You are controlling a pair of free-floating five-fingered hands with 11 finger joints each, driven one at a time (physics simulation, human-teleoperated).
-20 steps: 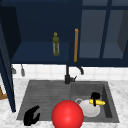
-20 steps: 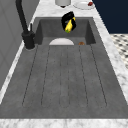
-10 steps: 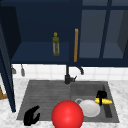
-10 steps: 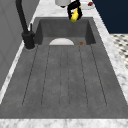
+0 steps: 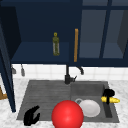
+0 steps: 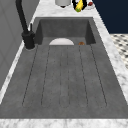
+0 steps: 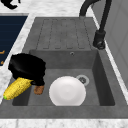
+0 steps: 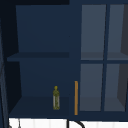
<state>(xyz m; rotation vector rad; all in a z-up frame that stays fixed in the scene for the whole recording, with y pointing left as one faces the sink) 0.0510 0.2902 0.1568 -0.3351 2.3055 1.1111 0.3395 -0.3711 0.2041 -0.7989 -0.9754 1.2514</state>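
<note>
My right hand [image 5: 108, 94] is shut on a yellow corn cob [image 5: 111, 100] and holds it in the air over the right rim of the sink basin [image 5: 107, 110]. From the right side, this hand [image 7: 28, 68] and the corn cob [image 7: 16, 88] hang above the basin's front edge. A white plate [image 5: 89, 108] lies on the basin floor beside the drain [image 7: 82, 79]. A small brown thing [image 7: 38, 89] sits on the basin floor under the hand. My left hand [image 5: 32, 116] hovers with curled fingers at the front left of the draining board. A red ball [image 5: 67, 114] floats in front of the front camera.
A black tap [image 5: 68, 77] stands behind the sink. In the open wall cabinet a green bottle [image 8: 56, 98] stands on the lower shelf beside an orange door handle [image 8: 76, 97]. The ribbed draining board [image 6: 65, 77] lies left of the basin. Marble counter [image 5: 122, 85] surrounds the sink.
My right hand has lifted the corn cob up and to the right, out of the basin toward its right rim. The white plate now lies uncovered. The left hand has not moved.
</note>
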